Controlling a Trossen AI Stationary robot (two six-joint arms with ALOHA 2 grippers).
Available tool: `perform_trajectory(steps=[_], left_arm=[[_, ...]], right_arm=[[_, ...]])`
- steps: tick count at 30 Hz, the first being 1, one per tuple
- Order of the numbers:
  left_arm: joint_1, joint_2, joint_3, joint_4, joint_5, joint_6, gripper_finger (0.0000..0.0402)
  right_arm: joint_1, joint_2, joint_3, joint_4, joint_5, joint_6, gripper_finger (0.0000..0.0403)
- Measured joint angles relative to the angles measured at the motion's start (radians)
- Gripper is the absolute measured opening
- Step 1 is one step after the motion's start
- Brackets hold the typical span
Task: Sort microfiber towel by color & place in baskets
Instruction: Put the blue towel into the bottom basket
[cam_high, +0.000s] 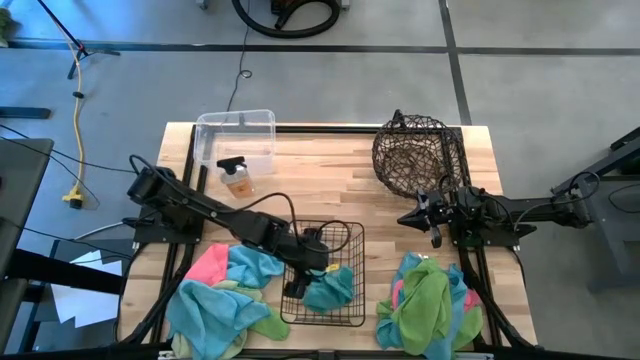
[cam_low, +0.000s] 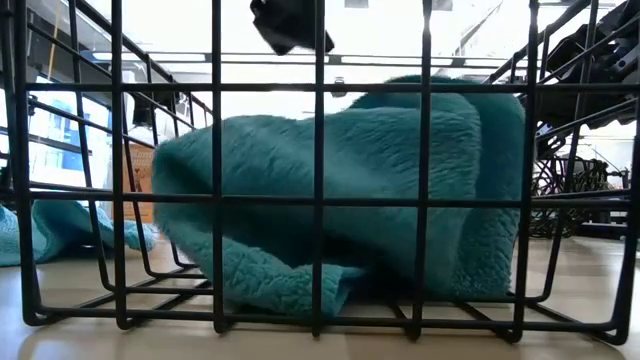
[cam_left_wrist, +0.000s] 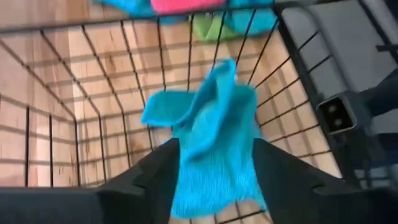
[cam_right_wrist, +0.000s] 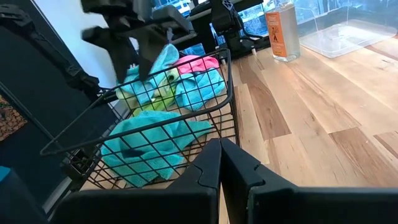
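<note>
My left gripper (cam_left_wrist: 214, 165), fingers spread and released, hangs over the soft, light, floppy blue microfiber towel (cam_high: 330, 288) crumpled inside the rectangular black wire-grid basket (cam_high: 352, 312), which I'd pinch at a raised fold.

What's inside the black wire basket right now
One light blue towel lies crumpled in the black wire basket, with the open left gripper over it. Anything beneath the towel is hidden.
</note>
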Motion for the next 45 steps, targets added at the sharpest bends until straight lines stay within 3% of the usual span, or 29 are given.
perform_trajectory(steps=[7, 13, 16, 20, 25, 29, 33, 37, 45], left_arm=[[0.005, -0.022, 0.202, -0.220, 0.010, -0.041, 0.0232], [0.012, -0.122, 0.230, -0.201, 0.003, -0.055, 0.0229], [0.005, -0.210, 0.164, -0.175, -0.052, -0.050, 0.0224], [-0.011, -0.357, -0.033, 0.001, -0.094, -0.077, 0.0217], [-0.017, -0.501, -0.336, 0.377, -0.143, -0.268, 0.0210], [-0.017, -0.557, -0.487, 0.565, -0.242, -0.438, 0.0209], [-0.016, -0.572, -0.535, 0.614, -0.378, -0.528, 0.0209], [-0.016, -0.582, -0.535, 0.621, -0.451, -0.574, 0.0209], [0.002, -0.603, -0.535, 0.617, -0.481, -0.549, 0.0209]], right_arm=[[0.000, 0.000, 0.000, 0.000, 0.000, 0.000, 0.0001], [0.000, 0.000, 0.000, 0.000, 0.000, 0.000, 0.0001], [0.000, 0.000, 0.000, 0.000, 0.000, 0.000, 0.0001], [0.000, 0.000, 0.000, 0.000, 0.000, 0.000, 0.0001], [0.000, 0.000, 0.000, 0.000, 0.001, 0.000, 0.0001], [0.000, 0.000, 0.000, 0.000, 0.002, -0.005, 0.0001], [0.000, 0.000, 0.000, 0.006, 0.002, 0.022, 0.0001], [0.000, 0.000, 0.000, 0.093, 0.030, 0.236, 0.0001], [0.000, 0.001, -0.001, 0.507, 0.408, 0.387, 0.0001]])
